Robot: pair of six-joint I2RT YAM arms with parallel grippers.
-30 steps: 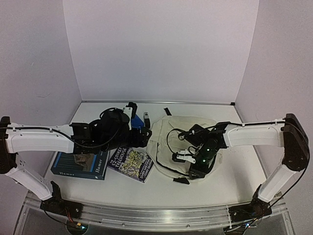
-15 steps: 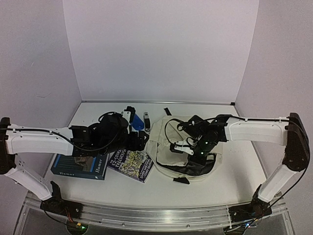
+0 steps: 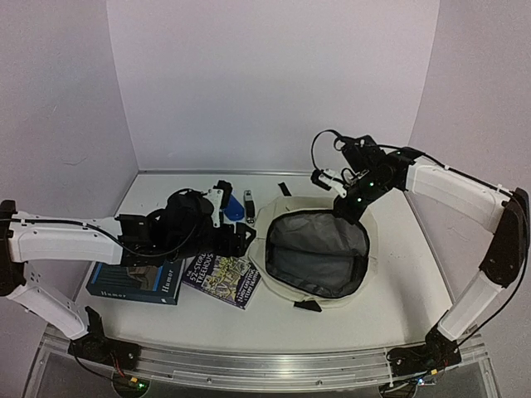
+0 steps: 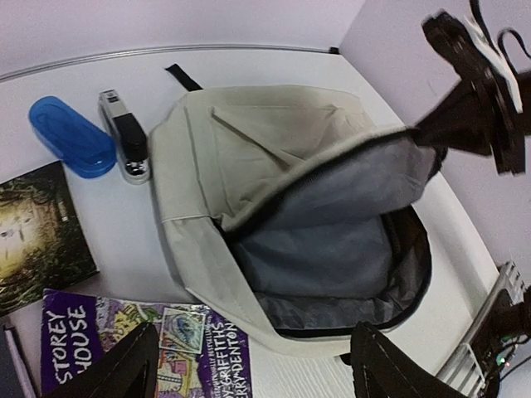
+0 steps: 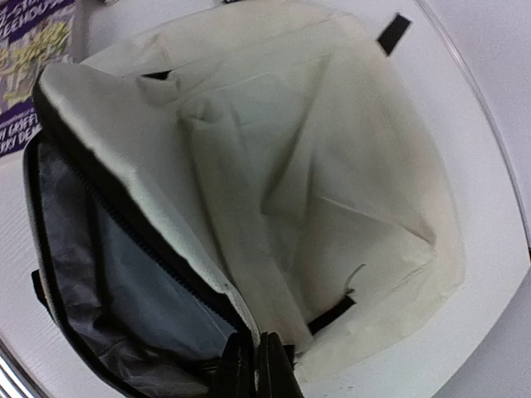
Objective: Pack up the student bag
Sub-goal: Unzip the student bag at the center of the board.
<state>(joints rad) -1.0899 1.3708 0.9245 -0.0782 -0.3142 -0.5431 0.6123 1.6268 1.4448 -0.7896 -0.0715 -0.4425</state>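
Note:
The student bag (image 3: pixel 318 249), cream fabric with dark grey lining, lies at the table's middle right with its mouth wide open. My right gripper (image 3: pixel 346 202) is raised over the bag's far edge. It is shut on the zipper edge of the front flap and holds it up. The right wrist view shows the gripper (image 5: pixel 253 369) pinching that edge of the bag (image 5: pixel 332 166). My left gripper (image 3: pixel 241 235) is open and empty, high beside the bag's left side. The left wrist view shows the bag's lining (image 4: pixel 332 240) between its spread fingers (image 4: pixel 112 375).
A purple book (image 3: pixel 222 278) and a dark blue book (image 3: pixel 137 279) lie left of the bag, near the front. A blue oval case (image 3: pixel 235 207) and a stapler (image 3: pixel 248 201) lie behind my left gripper. A black strap tab (image 3: pixel 284 189) lies near the back.
My right gripper has risen and moved toward the back with the flap edge, pulling the bag's mouth wide open and showing the lining. My left arm has barely moved.

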